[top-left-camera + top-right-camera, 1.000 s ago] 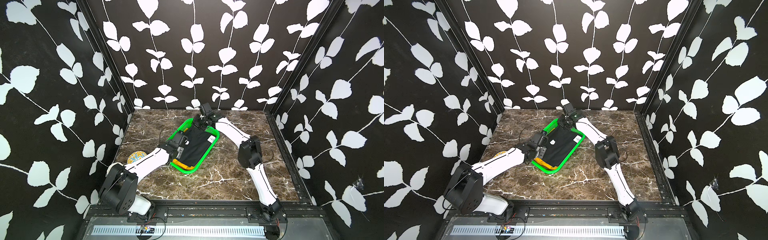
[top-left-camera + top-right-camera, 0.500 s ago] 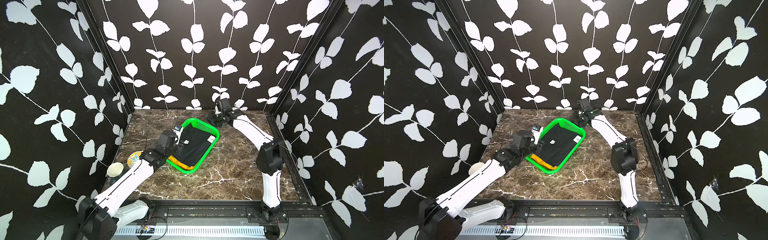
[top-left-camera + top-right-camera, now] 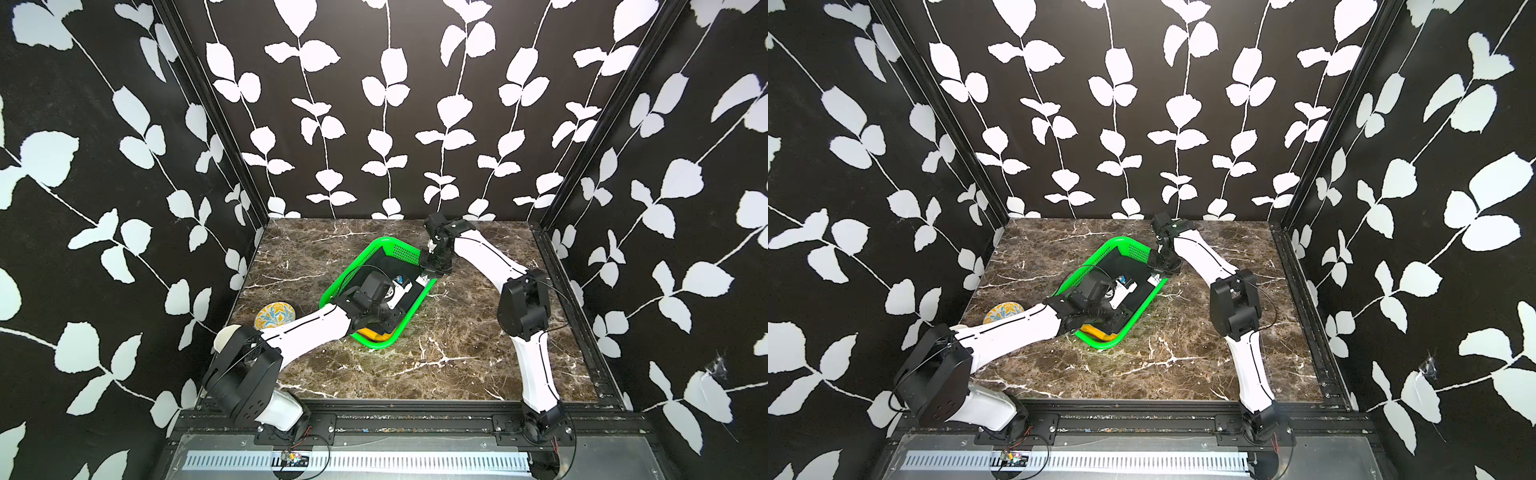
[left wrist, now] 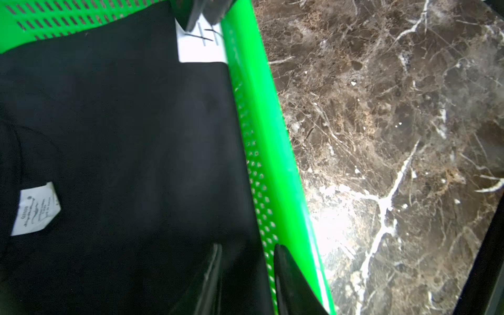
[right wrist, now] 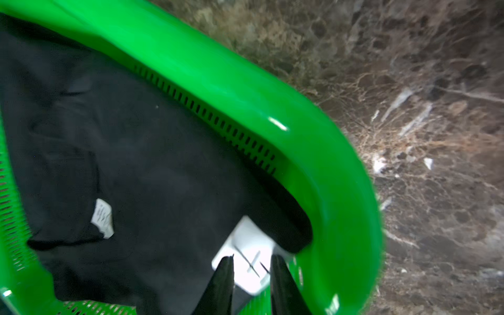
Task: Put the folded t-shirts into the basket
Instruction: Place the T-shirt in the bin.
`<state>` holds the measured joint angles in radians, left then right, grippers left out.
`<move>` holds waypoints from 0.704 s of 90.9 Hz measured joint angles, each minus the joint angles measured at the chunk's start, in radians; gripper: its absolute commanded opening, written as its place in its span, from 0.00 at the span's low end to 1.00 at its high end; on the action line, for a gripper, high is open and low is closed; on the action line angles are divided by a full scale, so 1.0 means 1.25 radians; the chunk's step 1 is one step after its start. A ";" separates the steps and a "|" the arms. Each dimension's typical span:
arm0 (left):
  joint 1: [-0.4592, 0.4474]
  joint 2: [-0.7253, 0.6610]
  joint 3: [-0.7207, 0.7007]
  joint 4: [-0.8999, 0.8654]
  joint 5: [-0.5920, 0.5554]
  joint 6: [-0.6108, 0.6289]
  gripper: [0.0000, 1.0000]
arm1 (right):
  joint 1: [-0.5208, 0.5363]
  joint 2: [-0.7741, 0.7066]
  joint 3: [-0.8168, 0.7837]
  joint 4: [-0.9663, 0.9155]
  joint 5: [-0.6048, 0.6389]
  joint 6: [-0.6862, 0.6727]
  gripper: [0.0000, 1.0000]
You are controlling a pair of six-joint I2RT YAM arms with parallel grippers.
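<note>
The green basket (image 3: 395, 242) (image 3: 1126, 241) stands slantwise mid-table. A black folded t-shirt (image 3: 376, 262) (image 4: 122, 122) (image 5: 141, 163) lies on top inside it, its white neck label (image 4: 35, 210) showing. Under it a yellow t-shirt (image 3: 368, 332) (image 3: 1093, 331) peeks out at the near corner; any red one is hidden. My left gripper (image 3: 401, 297) (image 4: 246, 259) hangs low over the black shirt's edge beside the basket's right wall (image 4: 261, 114), its jaws a little apart. Over the far right corner my right gripper (image 3: 429, 273) (image 5: 252, 261) is narrowly open above a white sticker (image 5: 249, 245).
A patterned yellow-blue bowl (image 3: 275, 314) (image 3: 1003, 311) sits near the table's left edge, just beside my left forearm. Black leaf-patterned walls close the brown marble table (image 3: 457, 353) on three sides.
Both arms drew back to the basket's edge half a second ago and have come back over it. The black shirt has stayed in the basket. My left jaws are narrower now.
</note>
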<state>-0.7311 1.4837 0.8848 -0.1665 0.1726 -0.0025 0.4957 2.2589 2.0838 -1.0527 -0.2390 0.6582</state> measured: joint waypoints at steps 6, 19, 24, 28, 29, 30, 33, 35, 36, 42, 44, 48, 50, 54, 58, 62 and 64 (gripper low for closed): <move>-0.001 0.022 -0.001 -0.001 -0.014 -0.002 0.30 | 0.001 0.021 0.019 -0.010 0.001 -0.006 0.22; -0.002 0.071 -0.001 -0.010 -0.070 -0.013 0.27 | 0.005 0.041 0.031 -0.012 0.015 -0.014 0.21; -0.005 0.079 -0.001 -0.014 -0.092 -0.021 0.27 | 0.005 0.046 0.031 -0.012 0.019 -0.016 0.21; -0.007 0.080 -0.001 -0.018 -0.107 -0.025 0.26 | 0.007 0.050 0.032 -0.012 0.021 -0.017 0.20; -0.007 0.080 -0.001 -0.019 -0.109 -0.025 0.26 | 0.007 0.052 0.032 -0.012 0.022 -0.018 0.20; -0.008 0.080 -0.001 -0.021 -0.114 -0.027 0.26 | 0.008 0.053 0.032 -0.012 0.023 -0.019 0.20; -0.009 0.080 -0.001 -0.025 -0.124 -0.029 0.25 | 0.009 0.056 0.032 -0.012 0.026 -0.020 0.20; -0.010 0.080 -0.001 -0.027 -0.130 -0.031 0.25 | 0.009 0.058 0.032 -0.013 0.029 -0.022 0.20; -0.010 0.080 -0.001 -0.030 -0.134 -0.031 0.25 | 0.010 0.059 0.032 -0.014 0.031 -0.022 0.20; -0.012 0.080 -0.001 -0.039 -0.152 -0.035 0.25 | 0.011 0.061 0.031 -0.017 0.040 -0.027 0.20; -0.012 0.080 -0.001 -0.042 -0.158 -0.037 0.25 | 0.011 0.061 0.030 -0.018 0.042 -0.028 0.20; -0.012 0.080 -0.001 -0.048 -0.175 -0.040 0.26 | 0.012 0.061 0.029 -0.021 0.050 -0.030 0.20; -0.012 0.080 -0.001 -0.052 -0.181 -0.043 0.26 | 0.012 0.060 0.027 -0.020 0.052 -0.031 0.20; -0.012 0.076 -0.001 -0.059 -0.195 -0.047 0.28 | 0.012 0.058 0.020 -0.018 0.053 -0.033 0.21; -0.012 0.069 -0.002 -0.068 -0.204 -0.049 0.33 | 0.012 0.049 0.005 -0.013 0.050 -0.034 0.22; -0.012 0.060 -0.004 -0.080 -0.214 -0.052 0.37 | 0.011 0.036 -0.019 -0.006 0.042 -0.038 0.23; -0.011 0.052 -0.006 -0.086 -0.217 -0.052 0.38 | 0.011 0.026 -0.034 -0.002 0.035 -0.038 0.23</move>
<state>-0.7448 1.5486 0.8776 -0.2745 -0.0982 -0.0673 0.5095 2.2910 2.0407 -1.0550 -0.1951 0.6102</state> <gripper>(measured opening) 0.341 0.225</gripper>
